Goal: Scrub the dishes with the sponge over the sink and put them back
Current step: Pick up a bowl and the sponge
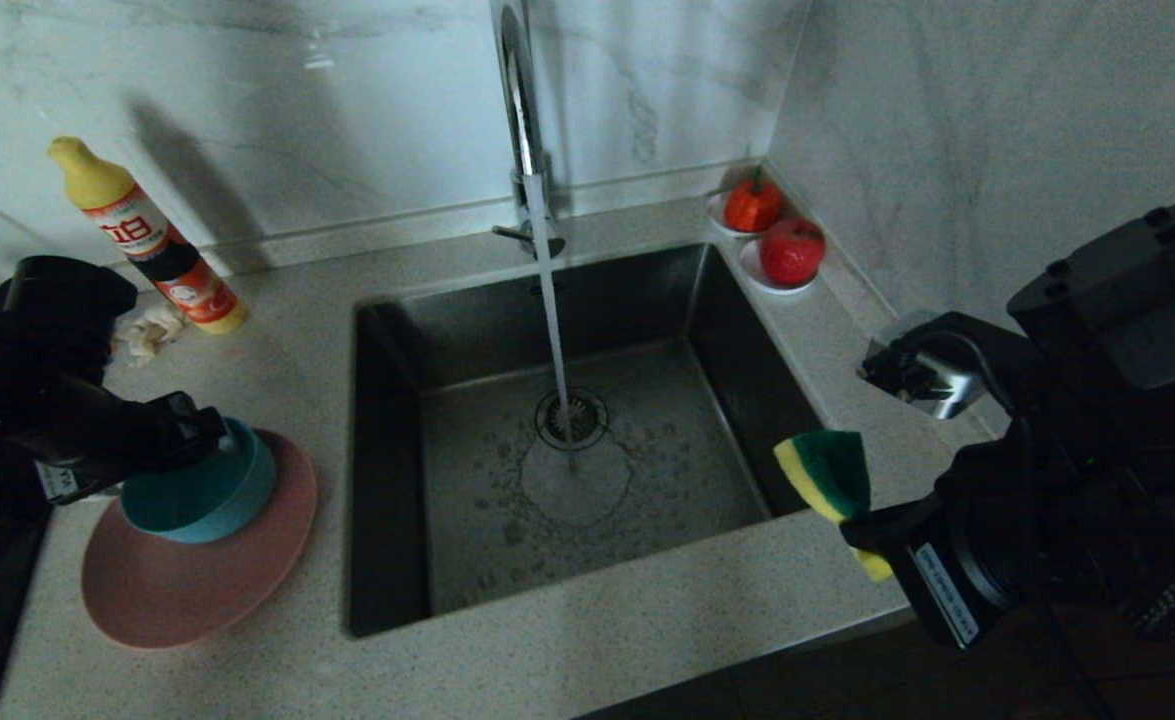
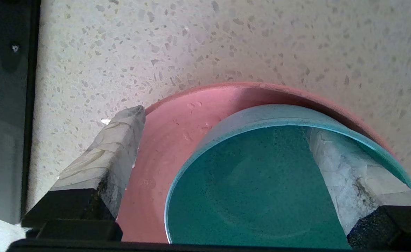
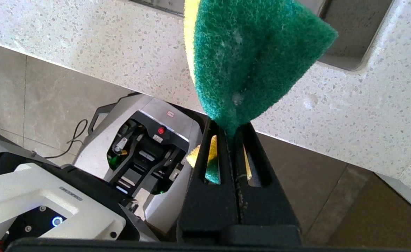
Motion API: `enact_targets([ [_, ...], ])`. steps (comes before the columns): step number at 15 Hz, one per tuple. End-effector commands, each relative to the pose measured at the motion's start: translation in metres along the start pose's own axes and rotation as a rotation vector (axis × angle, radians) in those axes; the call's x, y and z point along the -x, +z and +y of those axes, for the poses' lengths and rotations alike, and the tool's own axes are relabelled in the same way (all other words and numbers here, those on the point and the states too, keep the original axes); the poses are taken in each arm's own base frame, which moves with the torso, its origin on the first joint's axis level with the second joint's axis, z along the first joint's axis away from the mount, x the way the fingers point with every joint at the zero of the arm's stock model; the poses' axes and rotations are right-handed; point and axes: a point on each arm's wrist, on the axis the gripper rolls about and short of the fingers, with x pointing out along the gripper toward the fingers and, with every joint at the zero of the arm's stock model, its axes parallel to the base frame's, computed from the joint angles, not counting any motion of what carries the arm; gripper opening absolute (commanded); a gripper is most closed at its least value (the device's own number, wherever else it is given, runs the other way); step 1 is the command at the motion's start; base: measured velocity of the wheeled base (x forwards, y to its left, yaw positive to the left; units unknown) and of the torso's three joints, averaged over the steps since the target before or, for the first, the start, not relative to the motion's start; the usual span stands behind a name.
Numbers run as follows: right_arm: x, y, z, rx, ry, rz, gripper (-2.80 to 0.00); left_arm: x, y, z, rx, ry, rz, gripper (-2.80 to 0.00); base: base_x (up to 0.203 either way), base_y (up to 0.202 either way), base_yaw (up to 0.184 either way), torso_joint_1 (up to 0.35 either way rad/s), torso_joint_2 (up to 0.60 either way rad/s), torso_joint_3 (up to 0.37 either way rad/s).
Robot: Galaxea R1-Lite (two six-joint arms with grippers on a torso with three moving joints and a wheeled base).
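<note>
Near the surface's left front corner, the teal bowl is seen resting on the pink plate, straddled at its rim by the wide-open left pincer, nothing gripped. At the sink's right front corner, the sponge is pinched by the closed right pincer. The bowl could be tipped or dragged off the plate if a finger caught its wall during withdrawal.

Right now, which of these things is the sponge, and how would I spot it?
Start at the square steel sink with water running from the tall chrome faucet. At the sink's near right corner, the black right gripper is shut on a folded yellow foam sponge with a dark green scouring face. Nothing else nearby is green and yellow: the fruits on white saucers behind are red.
</note>
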Motion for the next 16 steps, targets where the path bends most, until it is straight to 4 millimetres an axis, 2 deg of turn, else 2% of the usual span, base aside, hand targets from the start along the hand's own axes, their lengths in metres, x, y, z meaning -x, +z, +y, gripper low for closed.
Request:
enact_targets([
  [1,0.003,-0.001,-0.001,-0.001,0.0,-0.002,-2.8,0.003,0.002,0.0,0.014,-0.003,-0.009,0.0,0.0,0.0,0.0,0.0,0.0,0.0],
  [7,0.004,-0.005,-0.002,0.0,-0.002,0.005,-2.8,0.018,0.012,-0.001,0.094,-0.048,-0.044,0.0,0.0,0.0,0.0,0.0,0.0,0.0],
  [11,0.005,-0.005,-0.002,0.0,-0.001,0.004,-2.8,0.011,0.011,0.004,0.132,-0.049,-0.002,0.0,0.0,0.0,0.0,0.0,0.0,0.0],
  [16,0.004,-0.005,-0.002,0.001,-0.001,0.007,-2.8,-0.007,0.007,0.012,0.22,-0.061,0.102,0.0,0.0,0.0,0.0,0.0,0.0,0.0],
])
